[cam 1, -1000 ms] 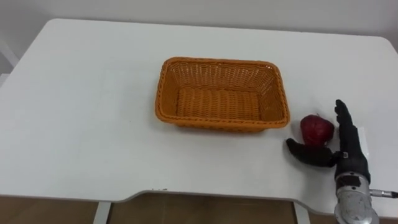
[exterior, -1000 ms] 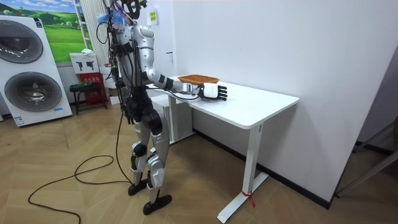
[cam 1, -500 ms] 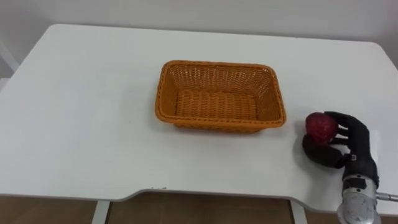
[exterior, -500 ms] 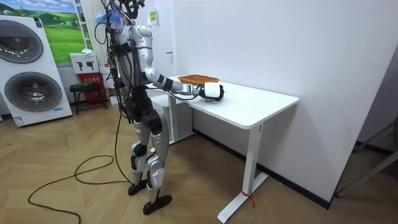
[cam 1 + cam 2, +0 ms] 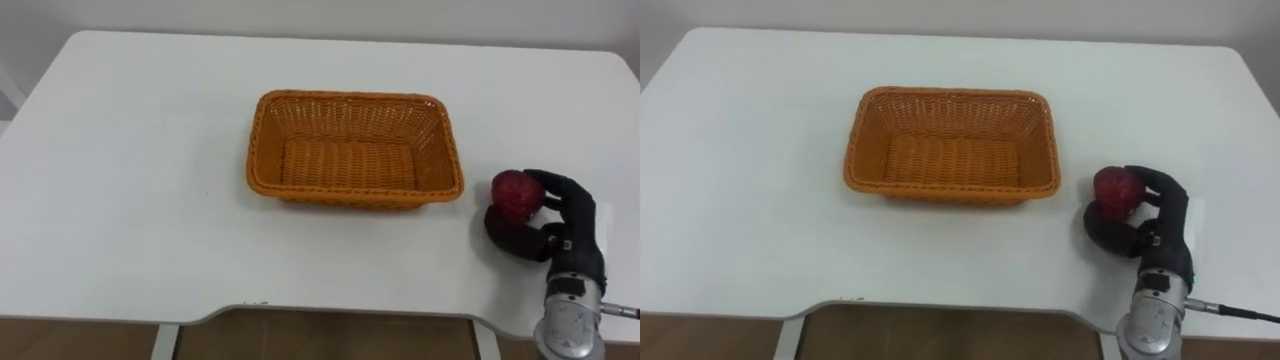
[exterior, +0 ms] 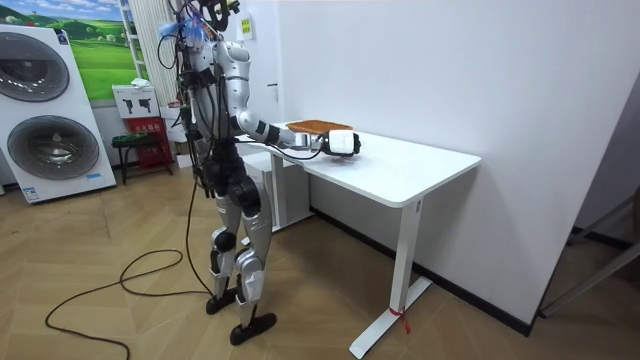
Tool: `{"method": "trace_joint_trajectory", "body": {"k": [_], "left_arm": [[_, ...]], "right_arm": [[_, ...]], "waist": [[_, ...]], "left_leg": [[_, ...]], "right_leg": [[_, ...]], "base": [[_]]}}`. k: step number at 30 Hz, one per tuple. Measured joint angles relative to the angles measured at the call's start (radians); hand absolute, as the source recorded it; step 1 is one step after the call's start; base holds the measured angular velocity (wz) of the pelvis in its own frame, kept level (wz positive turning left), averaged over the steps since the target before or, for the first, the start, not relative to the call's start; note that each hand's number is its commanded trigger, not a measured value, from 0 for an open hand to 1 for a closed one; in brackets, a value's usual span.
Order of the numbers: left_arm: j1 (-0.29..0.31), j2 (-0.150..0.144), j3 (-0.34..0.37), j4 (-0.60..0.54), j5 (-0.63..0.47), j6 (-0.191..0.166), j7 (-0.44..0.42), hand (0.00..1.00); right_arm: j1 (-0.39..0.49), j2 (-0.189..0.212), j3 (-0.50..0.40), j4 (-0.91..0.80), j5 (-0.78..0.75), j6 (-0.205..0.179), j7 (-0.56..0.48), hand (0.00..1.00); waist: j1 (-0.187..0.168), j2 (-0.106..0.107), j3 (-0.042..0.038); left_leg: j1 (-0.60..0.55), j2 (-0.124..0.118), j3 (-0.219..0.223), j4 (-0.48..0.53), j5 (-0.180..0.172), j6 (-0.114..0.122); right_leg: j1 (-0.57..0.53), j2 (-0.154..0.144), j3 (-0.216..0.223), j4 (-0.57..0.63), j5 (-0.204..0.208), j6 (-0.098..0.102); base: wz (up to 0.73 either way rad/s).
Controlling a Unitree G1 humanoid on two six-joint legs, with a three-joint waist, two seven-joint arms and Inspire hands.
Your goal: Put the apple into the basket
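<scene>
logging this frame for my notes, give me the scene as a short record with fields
table: white
basket: orange wicker, mid-table, nothing in it
apple: red, right of the basket, outside it
right hand: fingers curled round the apple
robot: stands at the table's edge
task state: apple grasped, not yet in basket

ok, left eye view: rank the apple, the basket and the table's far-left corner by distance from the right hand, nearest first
1. apple: held in the curled fingers of the right hand, near the table's right edge.
2. basket: mid-table, to the hand's left and a little farther back, not touching it.
3. table's far-left corner: diagonally across the table, well beyond the basket.
</scene>
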Motion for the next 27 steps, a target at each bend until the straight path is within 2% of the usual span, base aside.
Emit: {"method": "trace_joint_trajectory", "body": {"k": [4, 6, 12, 17, 27], "left_arm": [[0.000, 0.000, -0.001, 0.004, -0.001, -0.001, -0.005, 0.00], [-0.003, 0.000, -0.001, 0.011, 0.000, -0.002, -0.005, 0.00], [-0.003, -0.003, -0.001, 0.017, 0.007, -0.001, -0.006, 0.00], [-0.003, -0.010, -0.001, 0.017, 0.008, -0.001, -0.006, 0.00], [-0.012, -0.010, -0.023, 0.022, 0.008, 0.002, -0.017, 0.00]], "right_arm": [[-0.010, 0.000, 0.003, -0.095, -0.007, -0.001, -0.051, 1.00], [-0.019, -0.001, 0.003, -0.114, -0.014, -0.013, -0.073, 1.00], [-0.026, -0.001, 0.009, -0.235, -0.034, -0.014, -0.084, 1.00], [-0.032, -0.007, 0.022, -0.306, -0.035, -0.013, -0.039, 1.00], [-0.031, -0.007, 0.077, -0.342, -0.072, -0.011, 0.054, 1.00]], "waist": [[0.014, -0.005, 0.0029], [0.021, -0.006, 0.0036], [0.026, 0.001, 0.0070], [0.023, 0.003, 0.0055], [0.023, 0.007, 0.0014]], "left_leg": [[0.002, 0.000, -0.001, 0.003, 0.000, 0.000], [0.002, 0.000, -0.001, 0.005, 0.000, 0.000], [-0.007, 0.001, -0.001, 0.008, 0.000, 0.000], [-0.008, 0.000, -0.005, 0.011, 0.000, 0.000], [-0.015, 0.000, -0.010, 0.010, 0.000, 0.000]], "right_leg": [[0.004, 0.000, 0.000, -0.004, 0.000, 0.000], [0.005, 0.000, 0.000, -0.004, 0.000, 0.000], [-0.002, 0.000, -0.002, -0.002, 0.000, 0.000], [0.000, -0.001, -0.004, -0.003, 0.001, 0.000], [-0.007, -0.002, -0.010, -0.002, 0.001, 0.000]], "base": [[0.00], [0.00], [0.00], [0.00], [0.00]]}}
